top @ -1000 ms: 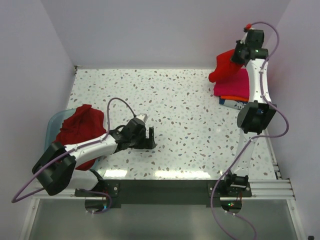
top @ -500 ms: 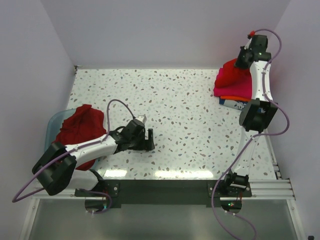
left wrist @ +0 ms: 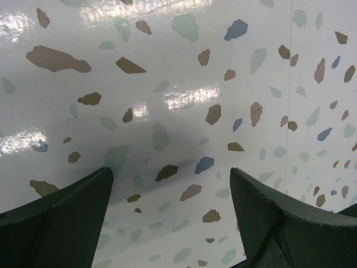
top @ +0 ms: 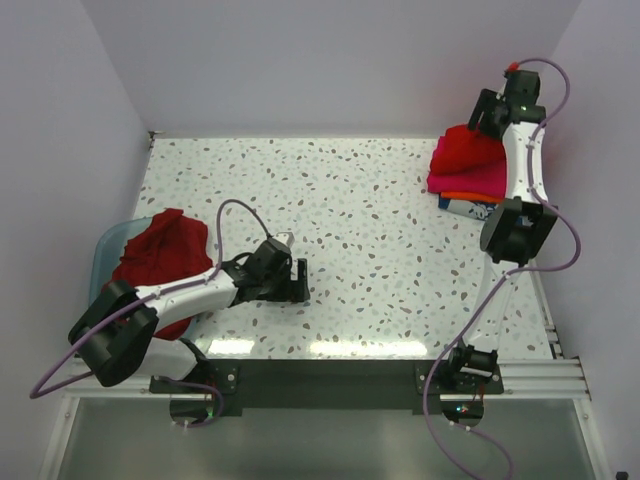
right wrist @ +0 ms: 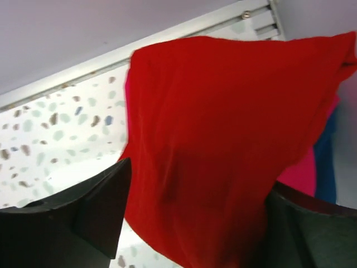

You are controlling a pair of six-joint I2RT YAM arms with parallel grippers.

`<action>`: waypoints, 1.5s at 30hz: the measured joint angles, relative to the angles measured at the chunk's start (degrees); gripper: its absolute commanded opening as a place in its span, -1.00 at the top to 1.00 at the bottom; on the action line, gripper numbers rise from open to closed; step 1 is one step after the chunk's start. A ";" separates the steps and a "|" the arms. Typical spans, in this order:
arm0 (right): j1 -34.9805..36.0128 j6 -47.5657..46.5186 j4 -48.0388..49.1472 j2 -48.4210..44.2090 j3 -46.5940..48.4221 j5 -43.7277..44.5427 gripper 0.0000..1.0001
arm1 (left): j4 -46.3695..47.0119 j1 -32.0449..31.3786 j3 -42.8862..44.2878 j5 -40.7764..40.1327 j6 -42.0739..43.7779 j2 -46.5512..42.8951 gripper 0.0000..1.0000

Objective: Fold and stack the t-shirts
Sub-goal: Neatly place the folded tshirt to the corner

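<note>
A red t-shirt is seen lying on top of the stack of folded t-shirts at the table's far right corner. The right gripper is poised just above it, fingers spread, with nothing gripped. The left gripper is spread wide over the speckled top, well apart from the shirts.

A red t-shirt tops the stack at far right, the right hand at its far edge.
</note>
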 measured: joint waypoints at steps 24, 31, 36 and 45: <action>-0.04 2.95 11.58 -52.65 -61.29 11.30 -0.97 | -9.31 0.00 3.96 -5.01 3.02 -14.56 -1.00; 12.20 6.40 10.91 -63.41 -79.58 6.97 -0.97 | -12.07 0.00 4.81 -7.19 3.04 -21.31 -1.00; 24.96 12.04 10.97 -74.34 -90.36 2.86 -0.97 | -13.49 0.00 4.81 -8.20 2.97 -25.07 -1.00; 34.27 17.99 9.88 -82.68 -98.51 2.16 -0.97 | -15.65 0.00 3.15 -10.56 2.40 -31.71 -1.00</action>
